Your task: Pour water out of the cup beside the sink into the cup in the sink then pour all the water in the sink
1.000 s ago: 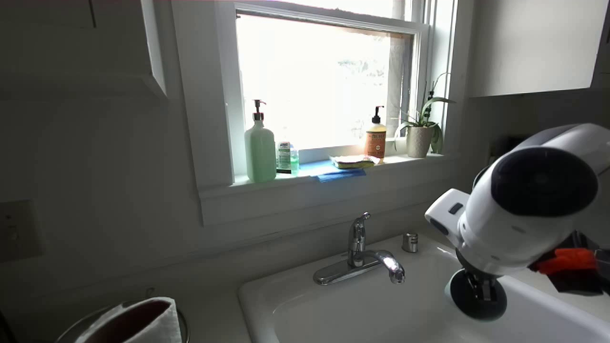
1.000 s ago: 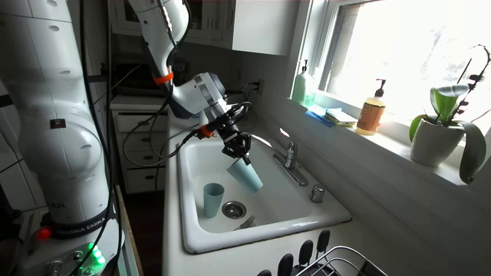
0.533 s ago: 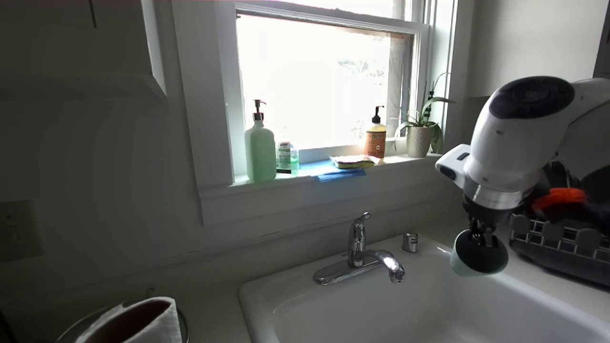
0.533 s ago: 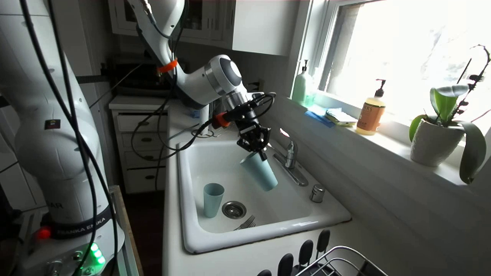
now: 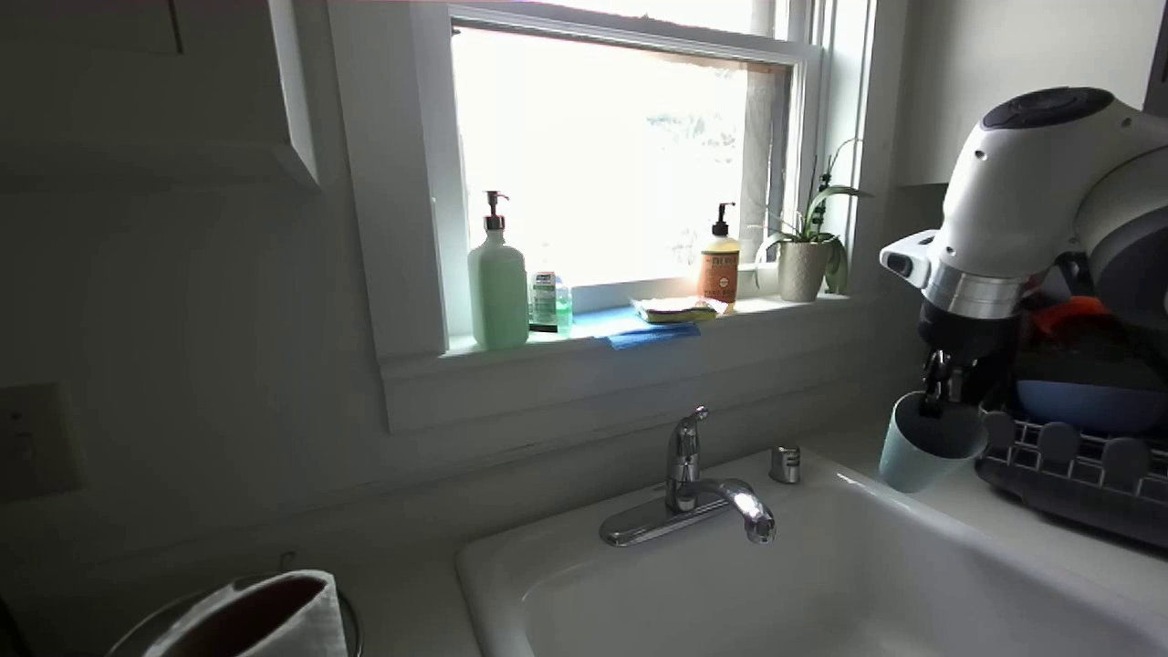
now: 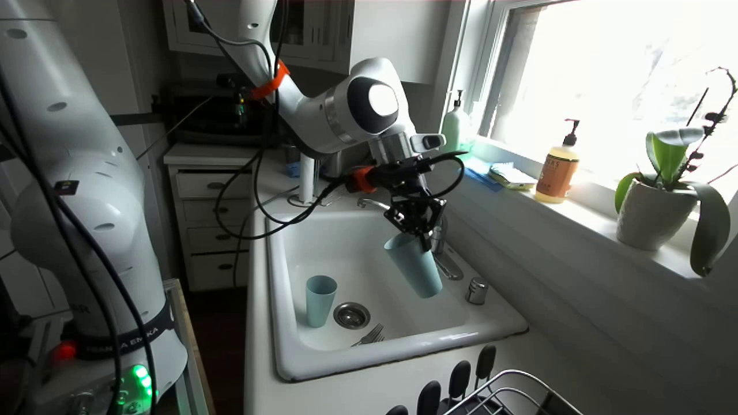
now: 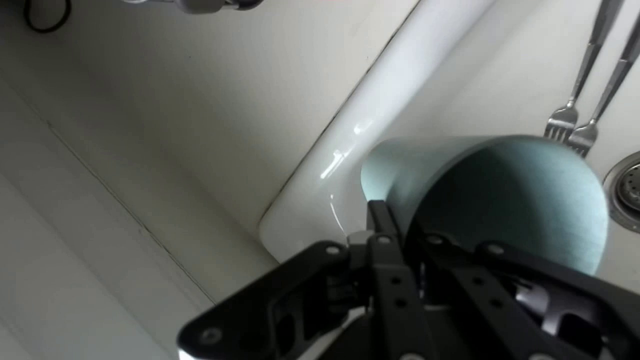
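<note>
My gripper (image 6: 425, 241) is shut on the wall of a light blue cup (image 6: 414, 270), one finger inside the rim and one outside. I hold this cup tilted above the sink (image 6: 398, 356), on the faucet side. The held cup also shows in an exterior view (image 5: 915, 453) and in the wrist view (image 7: 555, 200), where its mouth is open towards the camera. Its inside is dark and I cannot tell whether it holds water. A second light blue cup (image 6: 320, 302) stands upright in the sink beside the drain; it is out of the wrist view.
The chrome faucet (image 5: 684, 474) stands at the sink's back rim with a chrome cap (image 5: 785, 464) beside it. Forks (image 7: 575, 120) lie by the drain (image 7: 631, 192). A dish rack (image 5: 1077, 465) stands on the counter. Soap bottles (image 5: 497, 287) and a potted plant (image 5: 803, 269) line the sill.
My gripper has risen and moved towards the faucet side of the sink with the cup in it. The held cup is now more upright. The standing cup has not moved.
</note>
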Tool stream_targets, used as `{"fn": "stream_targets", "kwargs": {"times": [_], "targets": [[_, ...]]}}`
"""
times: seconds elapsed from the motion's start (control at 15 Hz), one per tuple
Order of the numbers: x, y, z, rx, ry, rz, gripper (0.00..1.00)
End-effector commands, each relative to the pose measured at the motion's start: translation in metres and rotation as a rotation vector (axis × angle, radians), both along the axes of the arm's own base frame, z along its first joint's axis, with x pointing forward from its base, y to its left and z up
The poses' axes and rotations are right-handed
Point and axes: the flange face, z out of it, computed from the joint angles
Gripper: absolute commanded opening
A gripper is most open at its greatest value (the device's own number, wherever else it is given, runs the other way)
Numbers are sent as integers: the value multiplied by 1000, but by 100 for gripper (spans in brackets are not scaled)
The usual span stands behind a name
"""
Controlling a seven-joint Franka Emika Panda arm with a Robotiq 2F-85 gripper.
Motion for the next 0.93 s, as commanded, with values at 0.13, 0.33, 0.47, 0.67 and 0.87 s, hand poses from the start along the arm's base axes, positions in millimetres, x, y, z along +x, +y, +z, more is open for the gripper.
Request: {"fn": "stream_targets", "kwargs": {"times": [0.13, 0.33, 0.47, 0.67, 0.87], "targets": [[-1, -52, 18, 96, 3, -91, 1], [-7, -85, 23, 131, -8, -166, 1], [-10, -103, 24, 157, -11, -207, 1], [-15, -100, 22, 142, -24, -204, 4], [-7, -106, 13, 155, 7, -240, 1]]}}
